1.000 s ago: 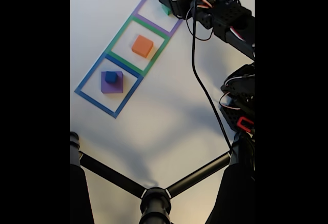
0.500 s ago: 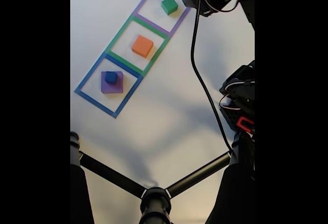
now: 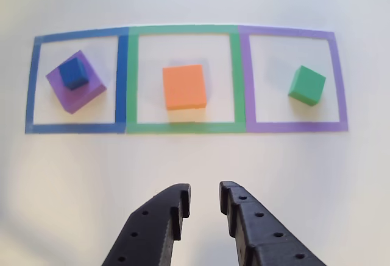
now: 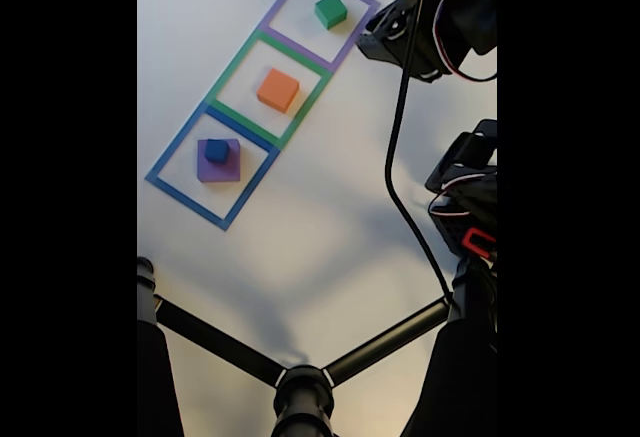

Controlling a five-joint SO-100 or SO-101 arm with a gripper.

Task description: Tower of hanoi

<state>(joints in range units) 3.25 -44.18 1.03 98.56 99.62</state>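
Observation:
A small blue cube (image 3: 74, 73) sits on the purple slab (image 3: 76, 92) inside the blue tape square (image 3: 122, 77). The orange block (image 3: 184, 87) lies alone in the green tape square (image 3: 234, 77), and the green cube (image 3: 306, 85) alone in the purple tape square (image 3: 336, 77). My gripper (image 3: 205, 190) hangs in front of the row, well clear of all blocks, open by a narrow gap with nothing between its fingers. In the fixed view it (image 4: 368, 43) hovers just right of the green cube (image 4: 331, 10); the orange block (image 4: 278, 89) and the blue cube (image 4: 217, 150) lie further down-left.
A black stand with three legs (image 4: 300, 387) crosses the bottom of the fixed view. A black cable (image 4: 400, 177) hangs from the arm down to its base (image 4: 470, 207) at the right. White table surface spreads between the tape squares and the stand.
The gripper was over the green cube in the purple tape square; it has drawn back to the right and down, leaving the cube lying there uncovered.

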